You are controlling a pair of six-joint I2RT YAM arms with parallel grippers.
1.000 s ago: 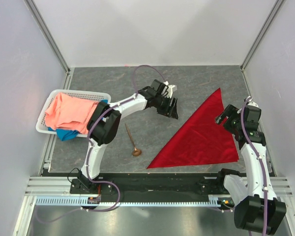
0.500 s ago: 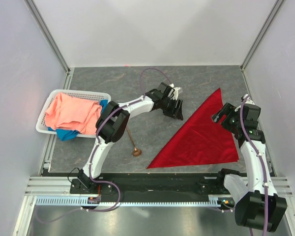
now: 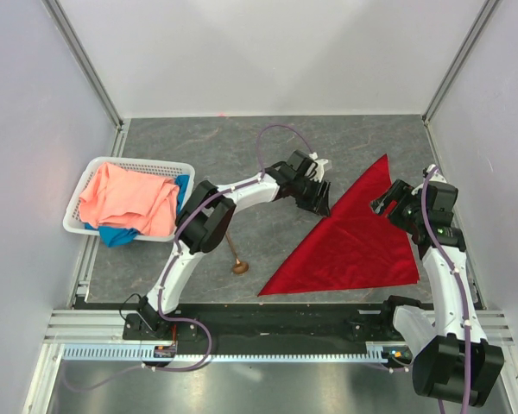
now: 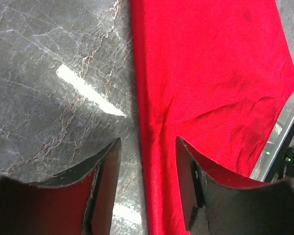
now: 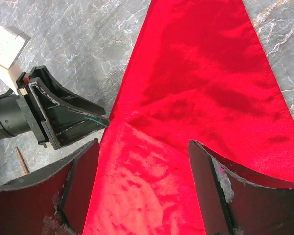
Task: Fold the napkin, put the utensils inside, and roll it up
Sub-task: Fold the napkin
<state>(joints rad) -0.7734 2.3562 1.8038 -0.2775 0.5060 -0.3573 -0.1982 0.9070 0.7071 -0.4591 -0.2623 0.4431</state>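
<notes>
The deep red napkin [image 3: 354,241] lies flat, folded into a triangle, right of centre. My left gripper [image 3: 318,200] is open, low over the napkin's long left edge. That edge [image 4: 152,147] runs between its fingers [image 4: 105,186]. My right gripper [image 3: 387,205] is open and empty above the napkin's upper right part [image 5: 196,73]. The left gripper [image 5: 63,120] also shows in the right wrist view, its tip at the napkin's edge. The copper-brown spoon [image 3: 233,250] lies on the table left of the napkin, bowl toward the near side, touched by neither gripper.
A white basket [image 3: 86,226] stands at the left, holding a salmon-pink cloth [image 3: 125,198] and a blue cloth [image 3: 116,235]. Grey walls enclose the marble table on three sides. The black rail with the arm bases [image 3: 268,323] runs along the near edge.
My left gripper has moved right, from the bare table to the napkin's long edge. The right gripper has barely shifted. Napkin and spoon have not moved.
</notes>
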